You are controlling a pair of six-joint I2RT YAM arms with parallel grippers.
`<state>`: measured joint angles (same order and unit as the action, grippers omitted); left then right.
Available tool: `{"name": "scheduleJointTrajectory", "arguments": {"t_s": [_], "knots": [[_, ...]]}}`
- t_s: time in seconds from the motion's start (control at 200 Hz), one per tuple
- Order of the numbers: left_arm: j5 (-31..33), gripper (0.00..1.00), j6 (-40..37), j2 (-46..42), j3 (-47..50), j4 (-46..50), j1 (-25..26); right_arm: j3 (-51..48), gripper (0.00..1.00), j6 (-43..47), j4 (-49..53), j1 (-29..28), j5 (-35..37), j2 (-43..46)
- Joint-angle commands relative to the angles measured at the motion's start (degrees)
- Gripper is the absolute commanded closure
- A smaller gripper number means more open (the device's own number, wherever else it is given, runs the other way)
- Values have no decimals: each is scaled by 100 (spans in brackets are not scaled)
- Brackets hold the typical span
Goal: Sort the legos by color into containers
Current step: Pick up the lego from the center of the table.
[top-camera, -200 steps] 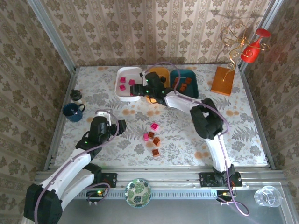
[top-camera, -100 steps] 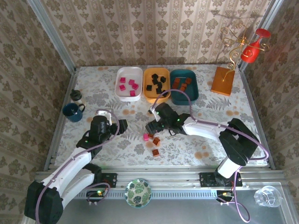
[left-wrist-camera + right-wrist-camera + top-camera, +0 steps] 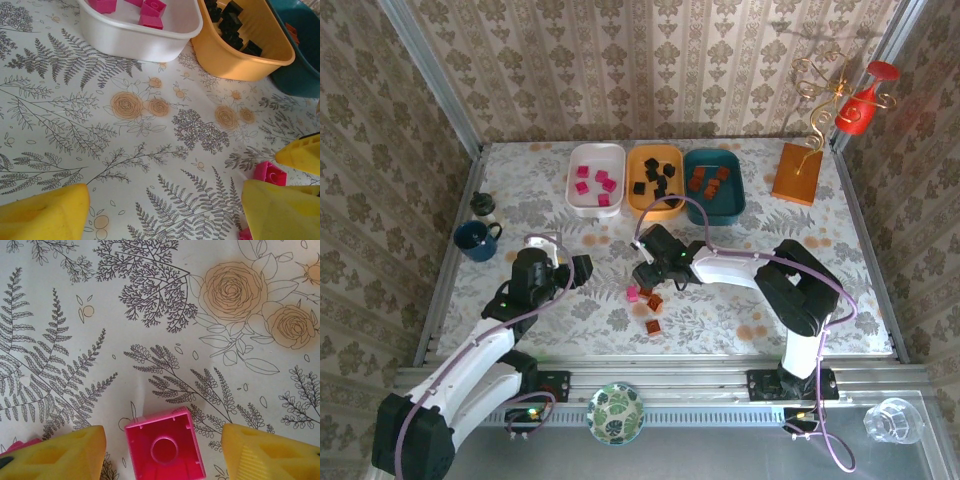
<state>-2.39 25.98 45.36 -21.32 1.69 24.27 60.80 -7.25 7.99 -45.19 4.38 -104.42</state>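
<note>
Pink, black and brown legos point(image 3: 603, 200) lie in my white tray point(image 3: 572, 190), orange tray point(image 3: 638, 205) and teal tray point(image 3: 728, 206), far side. From above, my right gripper point(image 3: 645, 281) is over loose ones mid-table. My left gripper point(image 3: 165, 190) gapes wide, empty. Right wrist view: my jaws straddle a pink lego point(image 3: 165, 450), not quite touching it.

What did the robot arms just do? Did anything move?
The right gripper swung back from the white tray to the loose legos. Its open jaws now straddle a pink lego without gripping it. The left gripper, the orange tray and the teal tray stayed put.
</note>
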Motion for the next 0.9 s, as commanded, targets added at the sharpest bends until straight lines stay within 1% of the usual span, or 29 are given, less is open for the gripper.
{"name": "scheduleJointTrajectory", "arguments": {"t_s": [0.0, 0.245, 0.41, 0.545, 0.68, 0.765, 0.895], "knots": [[-16, 19, 85, -26, 93, -33, -35, 93, 40, -5, 169, 65, 143, -122], [-33, 19, 83, 64, 101, -90, -37, -24, 43, 22, 210, 220, 151, -149], [-42, 19, 93, 87, 102, -125, -37, 34, 46, 22, 53, 283, 15, -251], [-42, 19, 87, 78, 93, -82, -37, 146, 52, -61, 41, 287, -8, -391], [0, 19, 92, 34, 115, -62, -36, 153, 59, -142, -120, 283, 59, -239], [81, 19, 114, 27, 137, -99, -41, 194, 61, -282, -410, 284, -14, -45], [281, 19, 245, -24, 205, -81, -54, 370, 64, -672, -1335, 283, -369, 41]]}}
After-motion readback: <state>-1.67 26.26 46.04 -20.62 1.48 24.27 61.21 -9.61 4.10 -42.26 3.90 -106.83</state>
